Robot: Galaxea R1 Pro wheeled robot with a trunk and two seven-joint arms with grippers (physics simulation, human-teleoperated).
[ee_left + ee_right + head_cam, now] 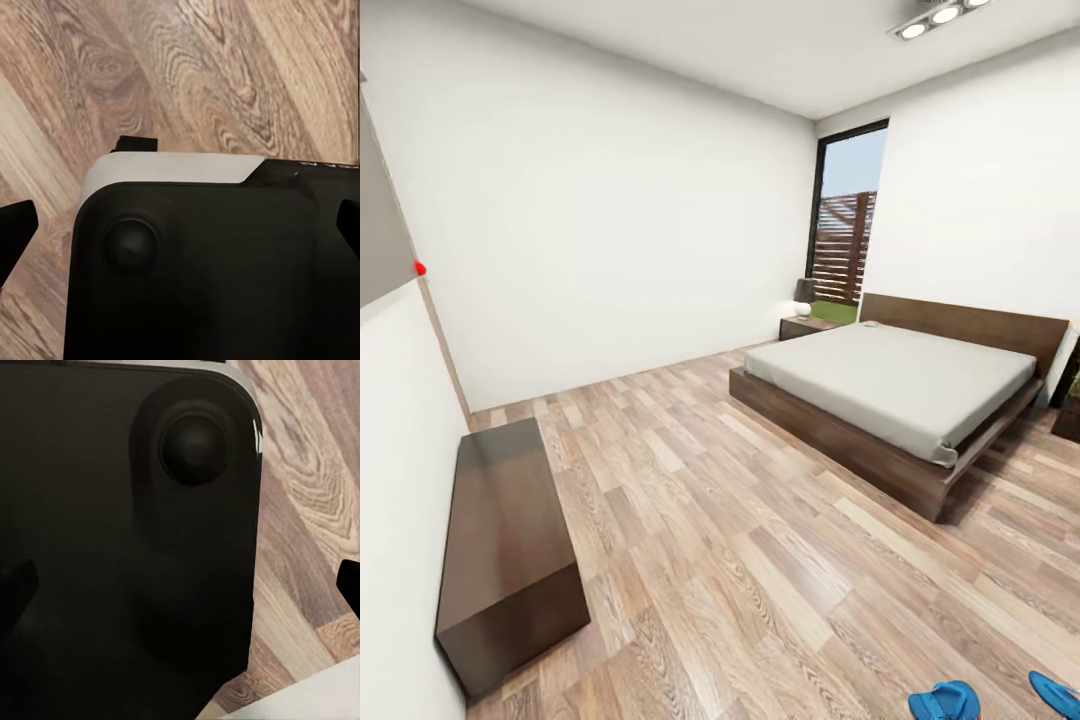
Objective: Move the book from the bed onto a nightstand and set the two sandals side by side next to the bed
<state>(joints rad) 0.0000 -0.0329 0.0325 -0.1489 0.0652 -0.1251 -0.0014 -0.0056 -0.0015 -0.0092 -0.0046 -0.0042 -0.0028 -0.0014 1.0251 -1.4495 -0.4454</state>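
We are standing at the bedroom's entrance side, looking across the plank floor (pixel 760 560) at the bed (pixel 900 390), with a nightstand (pixel 806 325) and lamp (pixel 804 295) by its far corner; a small pale shape near the headboard may be the book, though we cannot tell. The two sandals (pixel 945 700) lie apart on the floor close to us, well away from the bed, so we judge both jobs are not yet begun. Both wrist views look down at our own dark base (pixel 195 270), showing fingertips (pixel 16 221) spread at the edges with nothing between them, so both jaws look open and empty; no writing is readable.

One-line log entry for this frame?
phase: approach | sandals on floor, apart from bed | nightstand by window | hands: open, empty
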